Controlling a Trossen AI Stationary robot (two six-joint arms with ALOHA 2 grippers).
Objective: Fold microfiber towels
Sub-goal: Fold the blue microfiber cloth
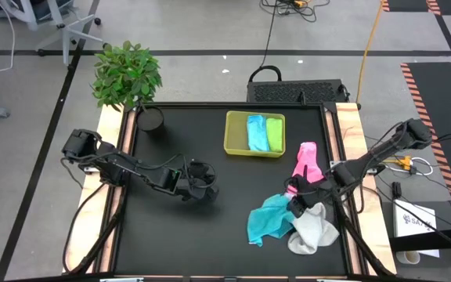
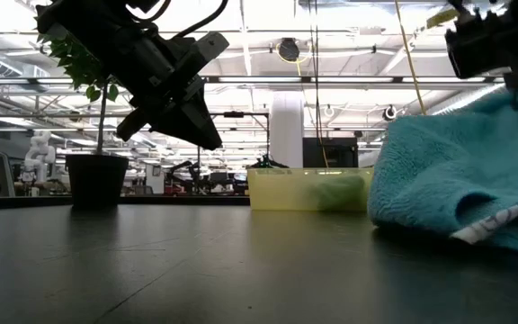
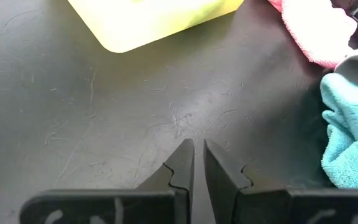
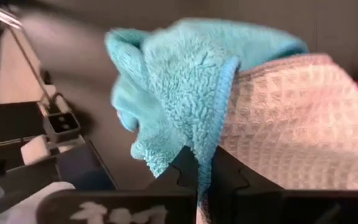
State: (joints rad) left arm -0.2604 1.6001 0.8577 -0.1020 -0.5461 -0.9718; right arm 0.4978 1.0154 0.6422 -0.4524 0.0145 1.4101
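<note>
- My right gripper is clamped on an edge of the teal towel, its two fingers pressed together on the cloth, close to the table's right edge
- The teal towel lies crumpled near the table's front right corner, and in the low view it bulks up large on the right
- The white towel lies bunched just beside the teal one, touching it, on the side nearer the right edge; in my right wrist view its waffle weave sits against the teal fleece
- The pink towel lies stretched along the right edge, behind the teal and white ones
- The yellow-green tray stands near the middle of the table's back edge, with the light blue towel and the lime green towel folded side by side in it
- My left gripper hangs above bare table left of the middle, fingers nearly together with only a thin slit between them, holding nothing
- A potted plant stands at the table's back left corner
</note>
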